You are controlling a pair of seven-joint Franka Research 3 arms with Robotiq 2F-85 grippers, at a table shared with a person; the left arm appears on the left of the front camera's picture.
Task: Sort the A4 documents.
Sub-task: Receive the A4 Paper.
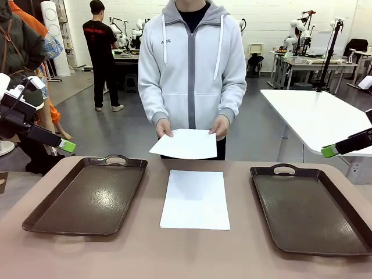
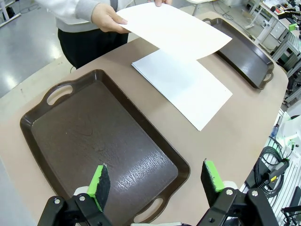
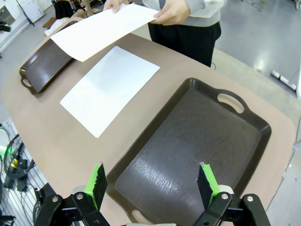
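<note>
In the middle of the table: one A4 document lies flat on the bare table top. It is between the two trays and touches neither of them.
Above the far edge of the table: a second A4 document is up in the air. The person's hands hold it, one hand at each far corner. It hangs just past the far end of the flat sheet.
Left tray: the dark brown handled tray on the robot's left has no paper in it.
Right tray: the other dark brown handled tray has no paper in it either.
Left gripper: the left gripper has its green fingers spread wide, with nothing between them. It hangs over the near end of the left tray.
Right gripper: the right gripper is spread wide too and holds nothing. It hangs over the near end of the right tray.
Done so far: no sheet is in a tray, so the sorting looks like it has hardly started.
Left to do: I think both sheets need to go into trays. Both look blank, so I cannot tell which tray each one belongs in.
</note>
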